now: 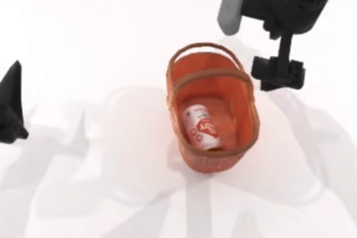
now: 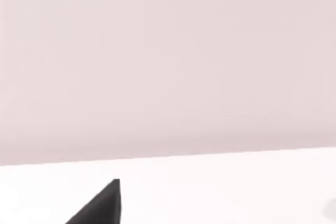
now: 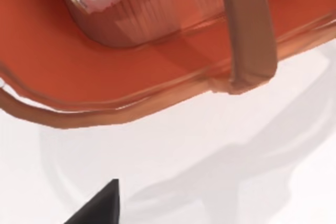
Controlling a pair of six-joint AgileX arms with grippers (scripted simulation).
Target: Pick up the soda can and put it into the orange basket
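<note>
right tool (image 1: 277, 74) beside orange basket (image 1: 249, 104) | soda can (image 1: 201, 127) inside, partly hidden

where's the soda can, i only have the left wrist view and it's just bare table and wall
Observer: The soda can lies on its side inside the orange basket.
Operator: is the right gripper near it
Observer: No, the right gripper hangs outside the basket, off its right rim.
Operator: and my left arm
Observer: The left gripper sits parked at the table's left edge, far from the basket.
</note>
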